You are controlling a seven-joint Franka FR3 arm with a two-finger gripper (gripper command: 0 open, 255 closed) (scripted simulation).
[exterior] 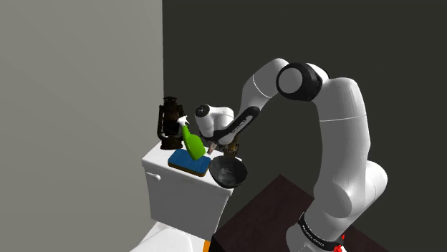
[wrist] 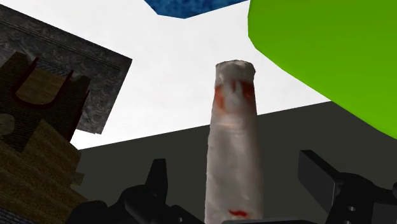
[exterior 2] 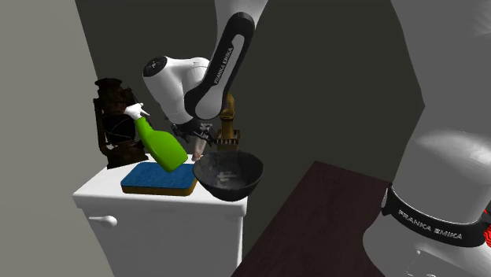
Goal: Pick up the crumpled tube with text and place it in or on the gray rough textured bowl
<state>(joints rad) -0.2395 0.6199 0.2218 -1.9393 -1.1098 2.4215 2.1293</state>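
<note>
Item: pale crumpled tube with red marks (wrist: 233,140). Wrist view showing it sitting between fingers of black gripper (wrist: 236,172), fingers standing apart, neither touching it. Exterior views showing tube behind dark grey rough bowl (exterior 2: 228,175) at corner of white tank top (exterior 2: 98,189), beside green spray bottle (exterior 2: 161,144) leaning on blue sponge (exterior 2: 160,179). There white arm (exterior 2: 169,79) is largely hiding tube. Text on tube too blurred to make out.

"FRANKA EMIKA" stands in white on the arm's dark forearm strip (exterior 2: 226,59), upper middle of the second exterior view, and on the black band (exterior 2: 431,220) at lower right. Red marks on the tube (wrist: 234,127) are unreadable.
</note>
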